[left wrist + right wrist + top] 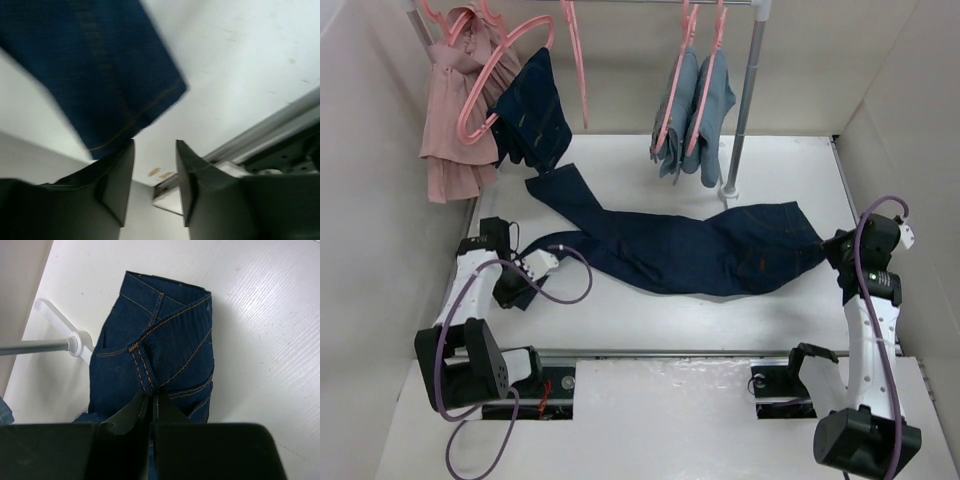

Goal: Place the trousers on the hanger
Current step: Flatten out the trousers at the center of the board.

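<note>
Right jaws clamp the trousers [700, 255] waistband; left jaws narrowly apart, seemingly off the hem; rack pole [748, 90] beside.

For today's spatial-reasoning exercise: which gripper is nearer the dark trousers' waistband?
Right. The right gripper is shut on the trousers' waistband; the left gripper stands open by the leg hem, at the opposite end.

Matt, orange-stitched denim trousers [170, 340]

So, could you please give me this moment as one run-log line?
left gripper: open, empty | right gripper: shut on trousers waistband | trousers: on table, not yet hung
</note>
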`<move>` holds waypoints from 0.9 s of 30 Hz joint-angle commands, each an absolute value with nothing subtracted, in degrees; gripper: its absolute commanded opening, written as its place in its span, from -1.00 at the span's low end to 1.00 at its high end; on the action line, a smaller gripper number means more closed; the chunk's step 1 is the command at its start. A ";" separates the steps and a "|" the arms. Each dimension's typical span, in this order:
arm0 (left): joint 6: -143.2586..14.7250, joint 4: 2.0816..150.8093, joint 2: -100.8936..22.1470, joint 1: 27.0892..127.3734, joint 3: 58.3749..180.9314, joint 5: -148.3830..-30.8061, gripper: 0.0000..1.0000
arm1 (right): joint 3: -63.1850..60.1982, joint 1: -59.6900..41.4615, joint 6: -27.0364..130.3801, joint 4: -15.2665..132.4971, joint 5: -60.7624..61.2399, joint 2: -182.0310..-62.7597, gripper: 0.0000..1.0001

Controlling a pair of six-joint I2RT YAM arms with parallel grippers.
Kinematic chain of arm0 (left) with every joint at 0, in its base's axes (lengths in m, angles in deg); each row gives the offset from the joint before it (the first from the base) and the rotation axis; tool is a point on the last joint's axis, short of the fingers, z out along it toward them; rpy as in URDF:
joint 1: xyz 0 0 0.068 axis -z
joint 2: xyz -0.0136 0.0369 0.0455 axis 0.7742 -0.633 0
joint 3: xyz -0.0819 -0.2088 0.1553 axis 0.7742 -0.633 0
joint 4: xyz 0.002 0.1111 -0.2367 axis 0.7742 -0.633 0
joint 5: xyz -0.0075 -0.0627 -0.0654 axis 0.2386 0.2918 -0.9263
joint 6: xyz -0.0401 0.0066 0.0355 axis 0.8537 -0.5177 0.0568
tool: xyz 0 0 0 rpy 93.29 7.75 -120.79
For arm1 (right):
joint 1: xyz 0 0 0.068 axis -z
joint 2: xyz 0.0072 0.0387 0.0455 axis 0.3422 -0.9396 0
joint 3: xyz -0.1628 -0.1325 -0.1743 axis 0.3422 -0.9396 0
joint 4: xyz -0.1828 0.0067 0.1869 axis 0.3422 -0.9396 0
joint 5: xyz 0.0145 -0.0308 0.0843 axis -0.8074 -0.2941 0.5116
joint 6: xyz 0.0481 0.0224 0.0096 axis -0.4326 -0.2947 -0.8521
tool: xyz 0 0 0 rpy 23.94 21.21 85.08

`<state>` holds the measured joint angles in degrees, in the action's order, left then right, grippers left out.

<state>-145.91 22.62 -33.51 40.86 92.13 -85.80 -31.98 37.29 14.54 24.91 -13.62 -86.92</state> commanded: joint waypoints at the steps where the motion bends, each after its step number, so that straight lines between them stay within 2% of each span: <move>1: -146.87 25.82 -32.69 40.62 99.23 -85.54 -0.24 | -32.47 37.50 14.28 28.88 -13.73 -87.72 -1.00; 2: -144.95 26.87 -32.70 40.62 100.99 -88.95 -0.12 | -32.48 37.50 14.28 28.89 -13.21 -87.72 -1.00; 4: -142.22 30.47 -33.22 40.62 106.53 -93.18 -0.02 | -33.01 37.50 13.76 29.50 -13.20 -87.72 -1.00; 5: -138.03 33.79 -33.92 41.84 109.33 -95.98 0.14 | -33.53 37.50 13.14 30.11 -13.20 -87.72 -1.00; 8: -134.13 37.15 -36.20 48.06 111.03 -96.80 0.33 | -33.53 37.50 12.61 30.73 -12.68 -88.25 -1.00; 12: -131.75 39.79 -41.65 57.82 108.31 -92.77 0.36 | -34.06 37.50 12.61 31.26 -12.15 -89.74 -1.00; 19: -131.74 42.34 -52.47 59.35 100.32 -85.84 0.47 | -34.06 37.50 13.13 31.26 -12.15 -88.60 -1.00; 20: -131.74 45.48 -52.47 59.35 98.91 -84.16 0.34 | -34.06 37.50 13.13 31.26 -12.15 -88.60 -1.00; 21: -132.62 46.73 -51.60 59.35 96.38 -82.49 -0.09 | -32.84 37.50 13.13 31.26 -12.15 -88.60 -1.00; 22: -133.15 47.35 -49.85 59.35 95.39 -80.82 -0.67 | -32.13 37.50 13.13 31.26 -12.15 -89.21 -1.00; 23: -133.67 47.36 -48.44 59.35 94.69 -78.54 -1.00 | -31.17 37.50 13.13 30.48 -13.02 -89.21 -1.00; 27: -149.36 39.82 -32.74 55.32 90.83 -79.22 -1.00 | -24.76 38.12 13.66 29.25 -14.60 -90.36 -1.00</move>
